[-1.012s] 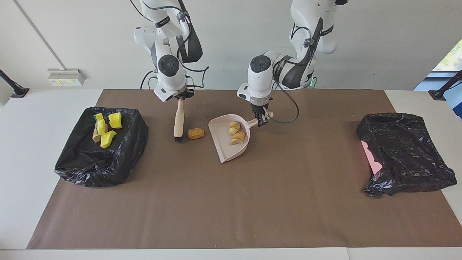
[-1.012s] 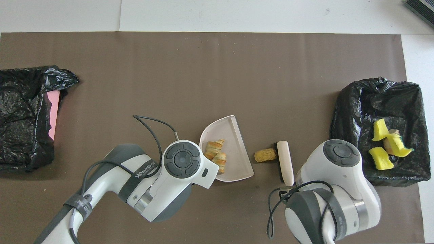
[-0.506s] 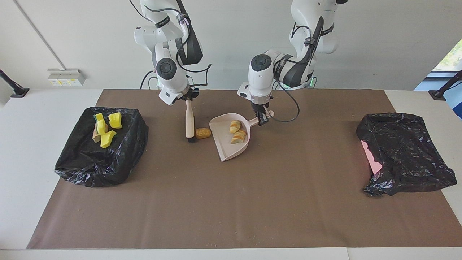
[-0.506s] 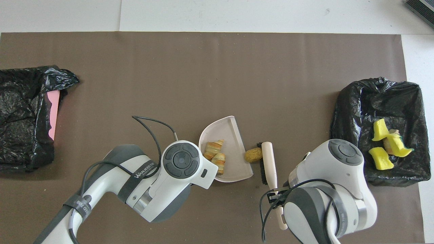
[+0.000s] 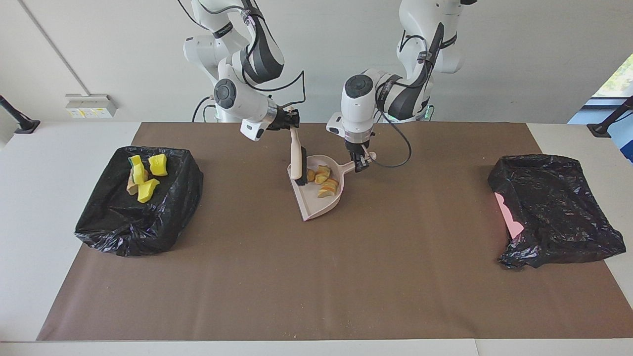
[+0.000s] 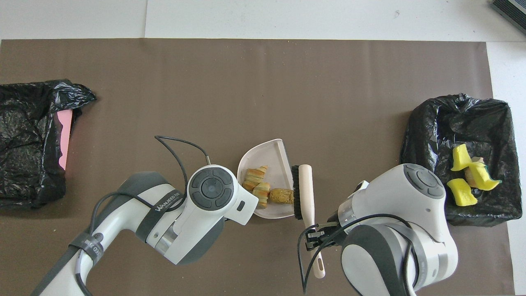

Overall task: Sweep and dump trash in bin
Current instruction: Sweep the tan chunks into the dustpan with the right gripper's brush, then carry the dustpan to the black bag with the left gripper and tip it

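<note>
Facing view: right gripper (image 5: 292,122) is clamping the brush (image 5: 296,160) handle, bristles hiding part of the dustpan (image 5: 316,202) mouth; left gripper (image 5: 362,163) is pinching the dustpan handle; three bread pieces (image 5: 324,180) are lying in the pan.
Overhead view: the left gripper's fingers are sitting hidden under the wrist; sponge chunks (image 6: 466,174) are covering a fourth bread piece in the bin (image 6: 427,135).

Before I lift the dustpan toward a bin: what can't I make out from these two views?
- Overhead view: left gripper and dustpan handle, hidden under the left arm's wrist.
- Both views: inside of the bin at the left arm's end, covered by its crumpled black bag.
- Brush bristles' contact with the dustpan: too small.
</note>
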Robot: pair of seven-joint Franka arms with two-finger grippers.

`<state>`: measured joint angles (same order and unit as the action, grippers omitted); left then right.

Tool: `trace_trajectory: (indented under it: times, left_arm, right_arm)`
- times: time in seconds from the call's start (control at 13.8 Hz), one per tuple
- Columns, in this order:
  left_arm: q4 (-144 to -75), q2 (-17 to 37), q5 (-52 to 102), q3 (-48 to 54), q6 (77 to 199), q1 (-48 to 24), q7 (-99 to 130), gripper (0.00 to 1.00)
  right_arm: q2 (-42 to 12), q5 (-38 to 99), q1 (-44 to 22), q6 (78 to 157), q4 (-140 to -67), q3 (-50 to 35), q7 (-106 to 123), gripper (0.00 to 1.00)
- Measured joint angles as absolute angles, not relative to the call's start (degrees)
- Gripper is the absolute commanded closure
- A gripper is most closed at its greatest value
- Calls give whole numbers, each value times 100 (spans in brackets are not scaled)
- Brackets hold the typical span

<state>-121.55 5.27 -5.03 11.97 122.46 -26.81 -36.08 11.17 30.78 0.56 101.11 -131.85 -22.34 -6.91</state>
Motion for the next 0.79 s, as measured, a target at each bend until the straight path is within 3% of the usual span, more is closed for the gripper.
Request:
trace_trajectory:
  times: [0.29,0.43,0.79]
  left_arm:
    - [-11939,385,-504,1136,12085,-2083,-4189,100]
    - [-11855,126,-505,1117,11727,-1598,-4758,100]
    - [-11840,-511,-505,1080,11138,-184,-6374,100]
  right_arm:
    - [1559,2337,-97,9514,-12760,-2286,-2003,100]
    - [1733,2303,-515,9469,-12752,-2335,-2611,100]
    - [1491,2301,-1642,10150,-13039,-2451,-3476,100]
